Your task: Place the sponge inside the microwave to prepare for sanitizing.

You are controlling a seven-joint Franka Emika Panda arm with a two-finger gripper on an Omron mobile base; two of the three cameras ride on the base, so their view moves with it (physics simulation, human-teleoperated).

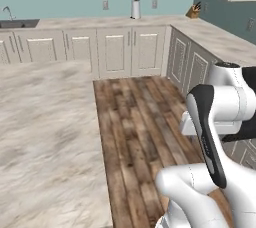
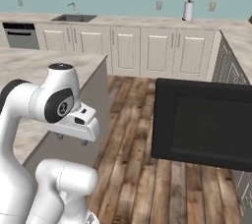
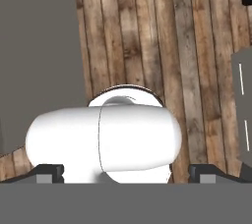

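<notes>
The sponge is out of view. The microwave's black door (image 2: 203,124), with its dark glass pane, stands swung out over the wooden floor at the right of the right base view. My gripper (image 2: 72,139) hangs folded in close to the arm, beside the island's grey side wall and left of that door. It points down at the floor. In the hand view the gripper (image 3: 127,174) is open, its dark fingertips (image 3: 49,173) far apart with nothing held between them.
A marble island counter (image 1: 45,137) fills the left. The back counter carries a sink (image 2: 74,18), a paper towel roll (image 1: 135,8) and a knife block (image 1: 194,11). Grey cabinets (image 1: 192,64) line the right. Wooden floor (image 1: 135,122) runs between them.
</notes>
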